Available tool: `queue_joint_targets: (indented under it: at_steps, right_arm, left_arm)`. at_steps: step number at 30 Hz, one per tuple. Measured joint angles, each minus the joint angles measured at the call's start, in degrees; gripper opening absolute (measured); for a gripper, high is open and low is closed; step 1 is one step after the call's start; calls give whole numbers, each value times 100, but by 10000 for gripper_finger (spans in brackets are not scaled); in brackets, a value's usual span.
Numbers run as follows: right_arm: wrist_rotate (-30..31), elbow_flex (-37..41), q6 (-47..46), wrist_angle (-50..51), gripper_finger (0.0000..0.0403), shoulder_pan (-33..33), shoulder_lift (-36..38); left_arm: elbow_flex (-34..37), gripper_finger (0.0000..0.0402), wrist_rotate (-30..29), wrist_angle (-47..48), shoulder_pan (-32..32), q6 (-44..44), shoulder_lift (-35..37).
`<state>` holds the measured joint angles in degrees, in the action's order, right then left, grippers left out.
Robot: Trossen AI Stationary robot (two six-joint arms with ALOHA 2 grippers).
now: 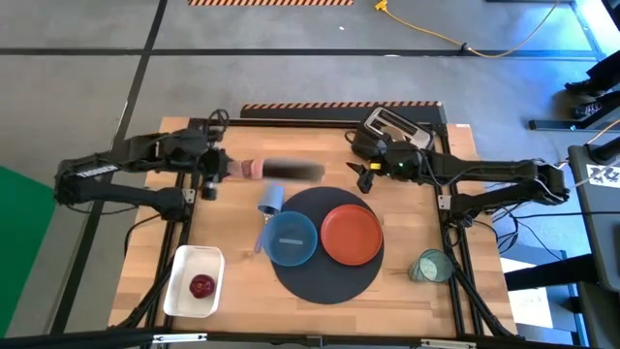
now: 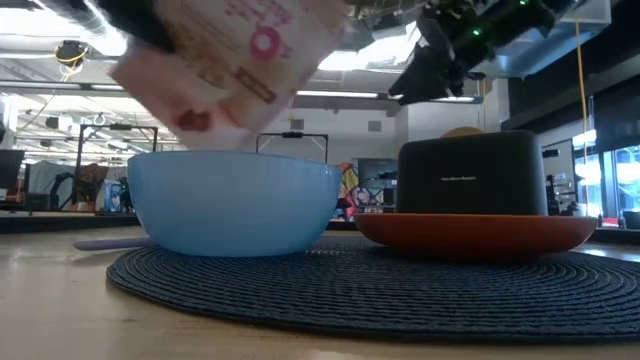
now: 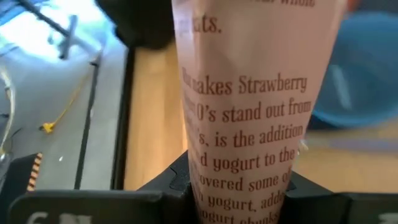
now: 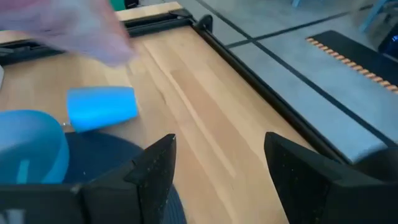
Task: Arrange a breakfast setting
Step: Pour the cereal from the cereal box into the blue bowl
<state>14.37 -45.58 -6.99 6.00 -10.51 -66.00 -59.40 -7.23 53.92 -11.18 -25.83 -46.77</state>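
My left gripper (image 1: 208, 176) is shut on a pink cereal box (image 1: 283, 171), which reaches from it toward the table's right, above the table behind the blue bowl (image 1: 291, 237). The box also shows in the low view (image 2: 225, 55) and the left wrist view (image 3: 249, 93). The bowl and the orange plate (image 1: 351, 235) stand on the dark round mat (image 1: 329, 281). My right gripper (image 1: 366, 176) is open and empty above the mat's far edge (image 4: 217, 180). The pale green cup (image 1: 429, 266) lies at the right. The dark red fruit (image 1: 201, 285) lies in the white tray (image 1: 179, 291). A slice of bread shows in the toaster. My left gripper pinches the cereal box between its two fingers at the box's near end (image 3: 242, 177), on its two broad faces. The fingers come slanting down from the table's left and lie along the box. The box is lifted clear of the table and reaches out slanting down.
A small blue cup (image 1: 270, 201) lies on its side at the mat's far left edge, below the box. A pale spoon-like thing (image 1: 260, 239) lies left of the bowl. The black toaster (image 1: 392, 128) stands at the far right. Bare wood lies along the near edge.
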Motion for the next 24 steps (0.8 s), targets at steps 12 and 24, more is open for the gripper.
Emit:
queue_joint_targets:
  at_steps: [12,24]
  right_arm:
    - [-216,509,-34,-637,236,1,319]
    - [-641,507,0,-770,236,3,317]
  left_arm:
    - [-537,92,-854,1444,765,475,-8]
    - [-542,92,-716,1293,762,624,-93]
